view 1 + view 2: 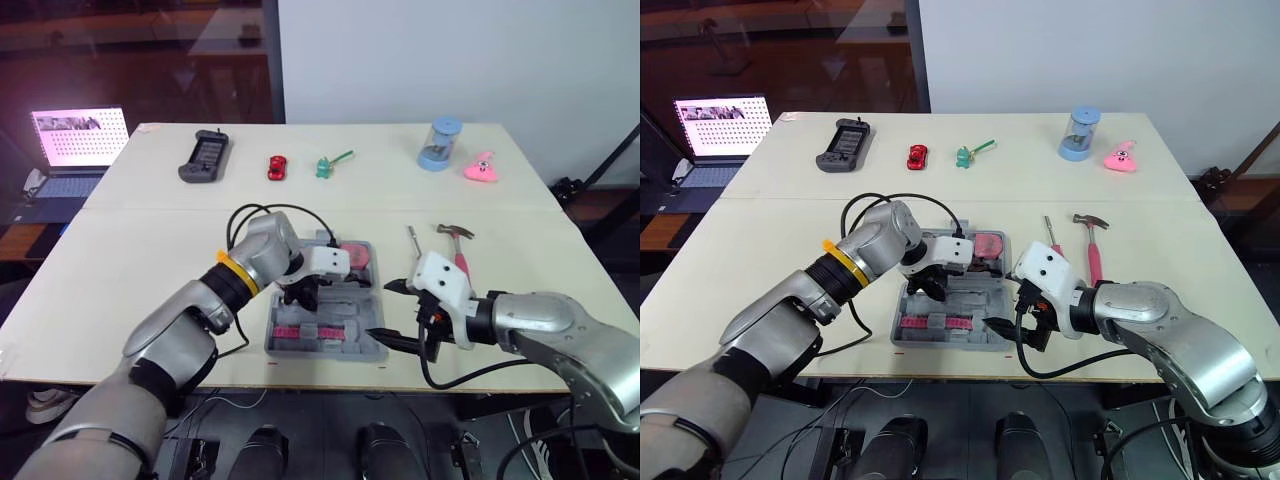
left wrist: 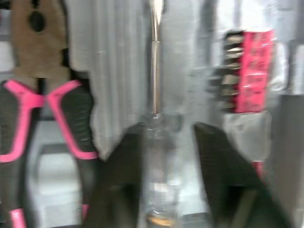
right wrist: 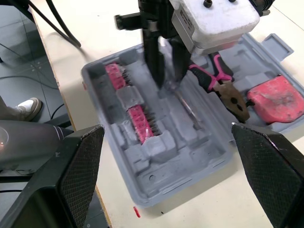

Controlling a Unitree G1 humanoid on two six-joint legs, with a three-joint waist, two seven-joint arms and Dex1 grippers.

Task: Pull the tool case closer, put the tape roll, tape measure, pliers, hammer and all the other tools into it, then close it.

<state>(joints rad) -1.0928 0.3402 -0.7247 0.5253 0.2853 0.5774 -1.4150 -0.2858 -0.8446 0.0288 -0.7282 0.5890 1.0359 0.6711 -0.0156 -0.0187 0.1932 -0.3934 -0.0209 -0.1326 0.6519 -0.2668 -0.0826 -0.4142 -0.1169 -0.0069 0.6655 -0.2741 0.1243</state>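
No text, label, brand, number or sign can be read. On the laptop screen (image 1: pixel 80 137), far to the left of and beyond the tool case (image 1: pixel 330 348), rows of small marks under a pale band are seen, but no characters can be made out. No lettering can be made out on the case or on its pink bit holders (image 3: pixel 140 123).
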